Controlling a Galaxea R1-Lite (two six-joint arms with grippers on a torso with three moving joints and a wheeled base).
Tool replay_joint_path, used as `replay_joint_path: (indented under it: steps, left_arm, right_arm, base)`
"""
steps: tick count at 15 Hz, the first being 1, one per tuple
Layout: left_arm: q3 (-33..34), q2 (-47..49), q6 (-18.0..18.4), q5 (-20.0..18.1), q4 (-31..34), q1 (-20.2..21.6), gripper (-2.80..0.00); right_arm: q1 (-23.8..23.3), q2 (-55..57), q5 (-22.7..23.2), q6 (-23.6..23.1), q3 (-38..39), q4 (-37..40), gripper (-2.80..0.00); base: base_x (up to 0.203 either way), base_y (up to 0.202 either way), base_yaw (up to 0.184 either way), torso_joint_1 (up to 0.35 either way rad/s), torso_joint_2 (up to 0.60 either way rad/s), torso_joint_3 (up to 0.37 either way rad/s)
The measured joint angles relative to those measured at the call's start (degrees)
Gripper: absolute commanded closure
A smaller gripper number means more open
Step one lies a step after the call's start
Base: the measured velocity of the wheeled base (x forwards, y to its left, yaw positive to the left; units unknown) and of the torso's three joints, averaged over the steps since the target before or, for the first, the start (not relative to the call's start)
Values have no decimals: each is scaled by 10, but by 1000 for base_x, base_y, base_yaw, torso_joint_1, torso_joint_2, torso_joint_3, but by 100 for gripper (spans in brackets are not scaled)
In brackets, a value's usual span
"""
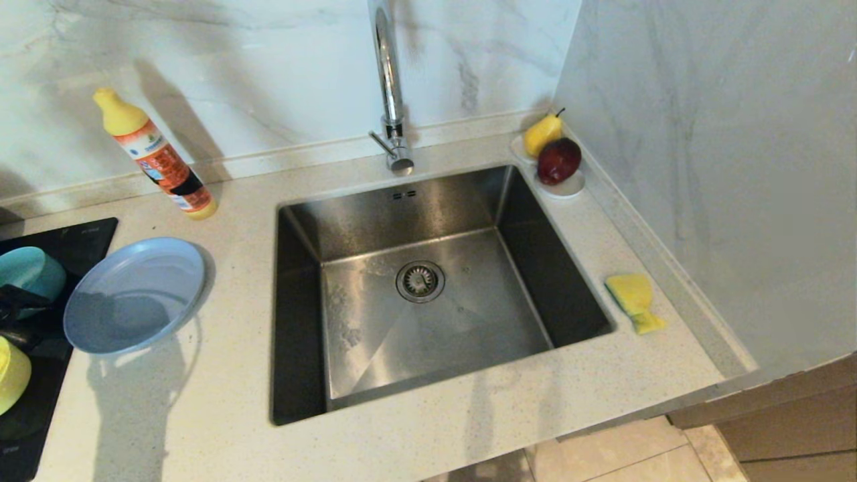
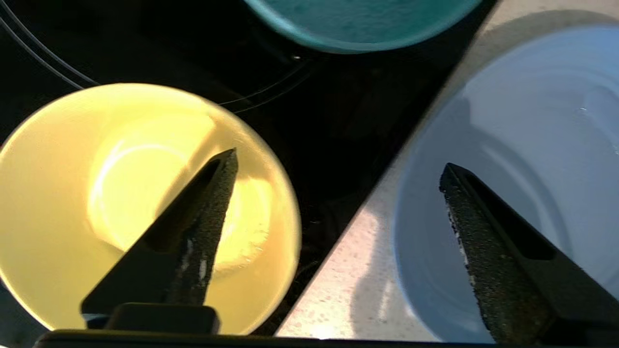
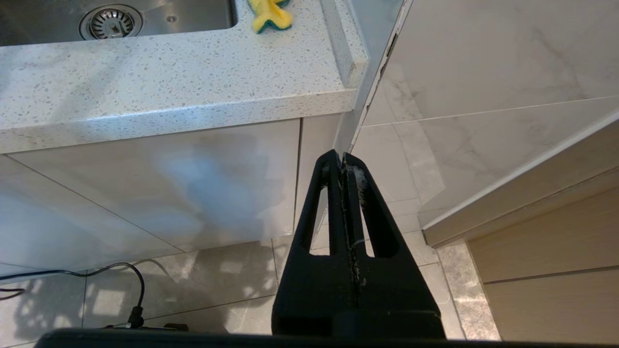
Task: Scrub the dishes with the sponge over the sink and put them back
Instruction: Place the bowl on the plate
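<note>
- The orange-and-white label on the yellow-capped plastic detergent bottle [image 1: 158, 157] carries print, too small to read.
- No other text is legible.

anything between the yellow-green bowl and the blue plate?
No object. In the left wrist view, only black cooktop and a strip of speckled counter separate the yellow-green bowl from the blue plate; the open left gripper hangs above that gap.
</note>
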Motion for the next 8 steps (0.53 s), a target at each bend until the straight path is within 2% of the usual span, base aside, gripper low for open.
replay_joint_path:
  steps: [8]
  left_arm:
    - [1,36,2,-8,-1,7,-280]
  right_arm:
    - [0,0,0,0,0,0,0]
  base:
    - [0,0,0,0,0,0]
